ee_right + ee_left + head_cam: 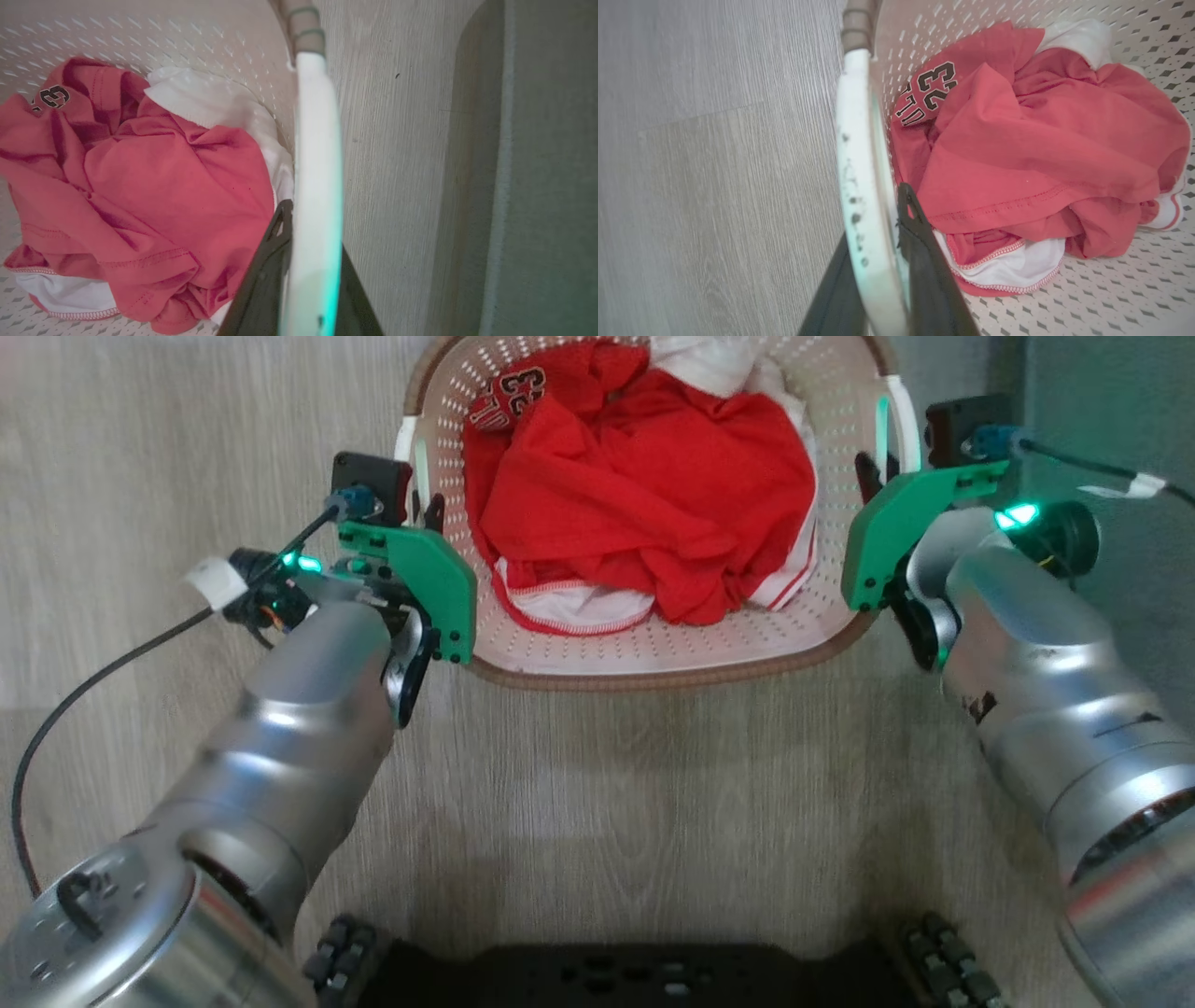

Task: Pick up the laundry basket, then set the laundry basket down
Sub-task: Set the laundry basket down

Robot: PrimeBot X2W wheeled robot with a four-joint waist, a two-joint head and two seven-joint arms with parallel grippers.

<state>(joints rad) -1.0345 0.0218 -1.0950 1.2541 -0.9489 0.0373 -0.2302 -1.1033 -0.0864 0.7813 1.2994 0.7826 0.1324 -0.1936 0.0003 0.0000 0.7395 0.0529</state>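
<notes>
The laundry basket (pixel 653 674) is a cream perforated tub with a brown rim, at the top centre of the head view. My left gripper (pixel 431 509) is at its left white handle (pixel 405 434), and my right gripper (pixel 870 476) is at the right white handle (pixel 904 415). In the left wrist view the handle (pixel 859 177) runs between the two dark fingers of the left gripper (pixel 875 214), which is shut on it. The right gripper (pixel 313 228) is likewise shut on its handle (pixel 315 154). The basket's wall (pixel 1111 289) (pixel 140 37) shows in both wrist views.
Red garments (pixel 644 495) and a white one (pixel 709 364) lie crumpled inside the basket. Pale wood-look floor (pixel 653 803) lies all around. A grey-green upright surface (pixel 1102 392) stands close on the right. My dark base (pixel 635 975) is at the bottom edge.
</notes>
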